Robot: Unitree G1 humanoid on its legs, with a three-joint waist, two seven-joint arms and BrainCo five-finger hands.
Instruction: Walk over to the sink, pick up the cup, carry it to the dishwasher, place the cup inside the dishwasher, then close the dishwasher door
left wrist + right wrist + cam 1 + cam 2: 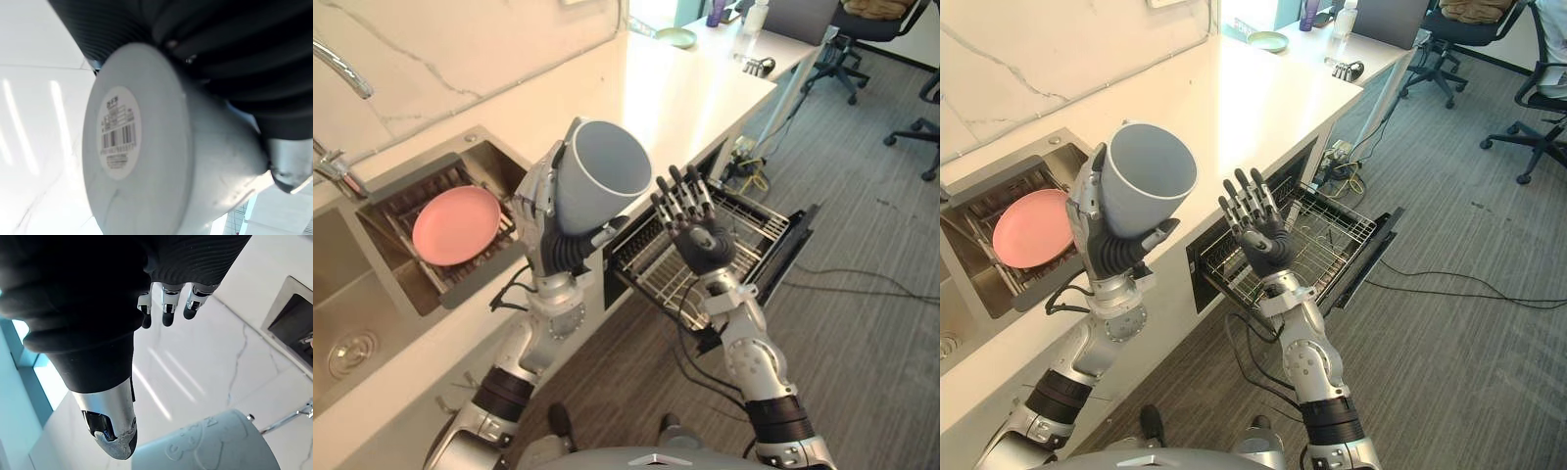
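Fingers [536,196] of the left hand [560,247] are clenched round the lower part of the grey cup [602,171], with the thumb laid across its near side, so the cup is held clear of the tabletop [675,98] just left of the frame's centre. Its open mouth is turned upward and toward the camera, its long axis is tilted from upright toward the upper right, and its labelled base [117,132] is seen in the left wrist view. The left forearm is raised steeply from the lower left, in front of the tabletop's edge. The right hand [703,240] is held up just beside the cup without touching it, its fingers [680,196] straight, spread and pointing upward, with nothing grasped. Behind that hand, at centre right, the dishwasher rack [754,230] is seen pulled out. At left, a pink plate [455,223] lies in the sink [352,323].
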